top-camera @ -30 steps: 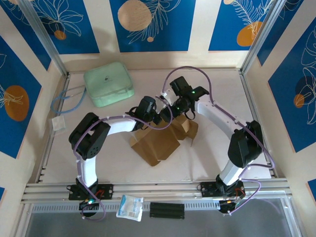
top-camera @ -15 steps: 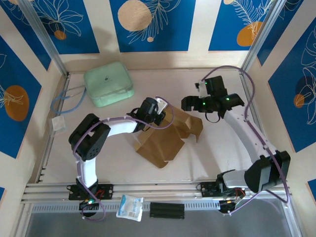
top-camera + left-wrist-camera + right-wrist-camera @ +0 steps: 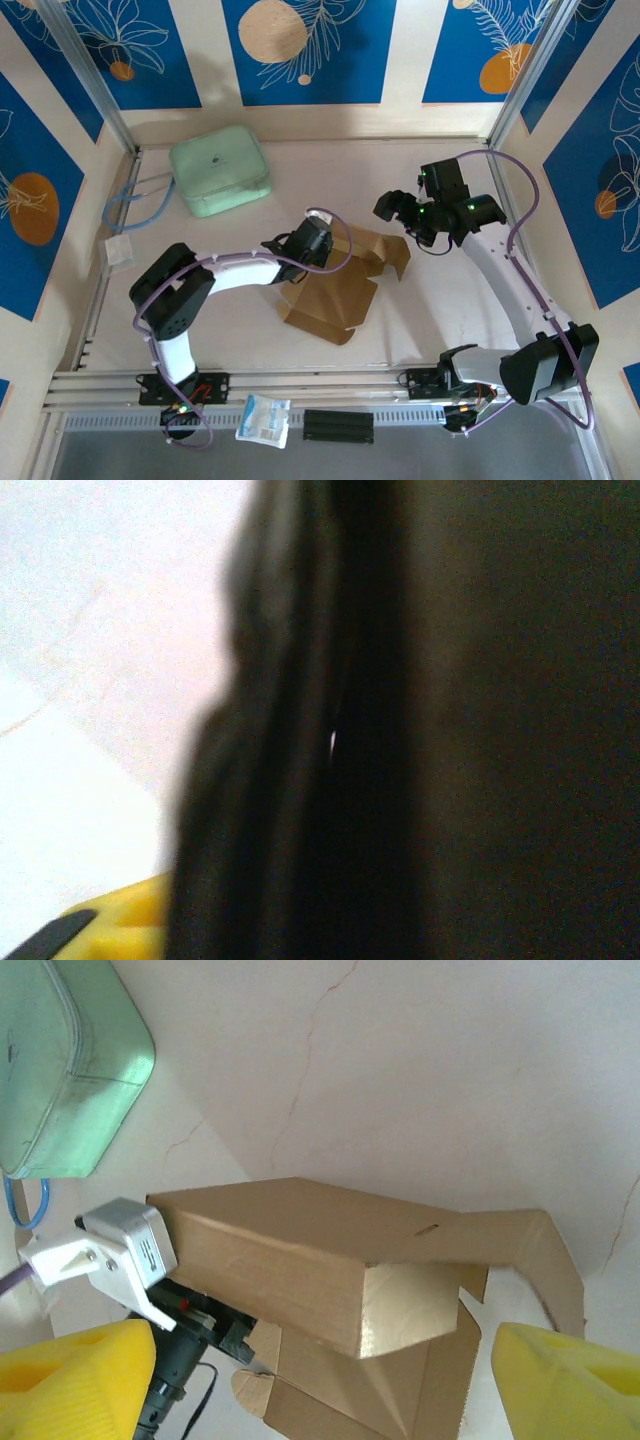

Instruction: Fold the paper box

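Paper box: centre of top view, partly folded, one wall raised; left gripper against its upper-left wall, finger state impossible to tell; right gripper right of centre, pads spread wide, empty. Step: mid-fold, judging by the layout; next probably calls for catching and tucking a loose flap.

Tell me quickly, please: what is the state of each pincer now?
Left pincer: at the paper box; open or closed cannot be told.
Right pincer: open, holding nothing.
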`<state>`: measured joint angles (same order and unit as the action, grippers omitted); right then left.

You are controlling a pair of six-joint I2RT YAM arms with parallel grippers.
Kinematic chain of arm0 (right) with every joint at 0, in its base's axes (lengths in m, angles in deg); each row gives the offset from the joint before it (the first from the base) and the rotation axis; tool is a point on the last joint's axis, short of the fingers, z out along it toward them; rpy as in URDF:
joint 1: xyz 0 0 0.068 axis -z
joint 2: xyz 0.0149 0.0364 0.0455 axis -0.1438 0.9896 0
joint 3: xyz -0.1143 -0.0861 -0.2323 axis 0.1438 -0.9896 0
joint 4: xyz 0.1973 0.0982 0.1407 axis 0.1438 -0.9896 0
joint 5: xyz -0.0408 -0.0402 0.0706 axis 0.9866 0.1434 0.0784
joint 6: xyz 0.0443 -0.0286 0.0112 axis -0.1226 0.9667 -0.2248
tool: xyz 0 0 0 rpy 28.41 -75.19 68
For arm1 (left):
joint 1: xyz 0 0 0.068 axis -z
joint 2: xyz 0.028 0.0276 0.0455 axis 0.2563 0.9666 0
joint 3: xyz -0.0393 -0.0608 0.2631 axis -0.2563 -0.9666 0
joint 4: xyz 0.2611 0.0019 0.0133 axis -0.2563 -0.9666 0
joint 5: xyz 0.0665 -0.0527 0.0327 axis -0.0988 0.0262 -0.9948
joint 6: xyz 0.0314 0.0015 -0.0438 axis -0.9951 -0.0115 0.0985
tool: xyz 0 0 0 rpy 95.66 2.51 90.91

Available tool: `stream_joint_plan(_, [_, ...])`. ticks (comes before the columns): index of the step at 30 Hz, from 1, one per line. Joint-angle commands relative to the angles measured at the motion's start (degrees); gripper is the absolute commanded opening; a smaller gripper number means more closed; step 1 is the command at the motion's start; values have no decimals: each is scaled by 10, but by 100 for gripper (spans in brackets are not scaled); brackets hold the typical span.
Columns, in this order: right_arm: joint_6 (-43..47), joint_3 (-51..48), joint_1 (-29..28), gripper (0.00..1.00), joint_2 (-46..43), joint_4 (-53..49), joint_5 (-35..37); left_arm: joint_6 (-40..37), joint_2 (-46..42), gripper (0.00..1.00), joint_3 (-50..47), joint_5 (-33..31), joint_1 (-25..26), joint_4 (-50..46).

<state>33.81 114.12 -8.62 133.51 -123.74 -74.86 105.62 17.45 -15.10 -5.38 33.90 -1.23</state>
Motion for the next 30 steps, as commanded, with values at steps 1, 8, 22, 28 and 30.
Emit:
stream_joint_plan(1, [-6,23,-8,88,0,-12,-4,28,-27,52,-33,-26,6,-18])
stream_joint_plan(8, [1,30,-16,88,8,-15,-2,13,-78,72,-51,-4,6,-4])
stream_joint_plan(22, [-11,46,-42,88,17,-38,12,56,-287,82,-78,89,1,-53])
stream_joint_plan(28, [-38,38,-73,89,44,-39,30,100,-233,86,79,215,-89,-234])
stream_joint_plan(30, [-53,26,-84,89,54,-38,47,102,-191,86,120,265,-112,-260])
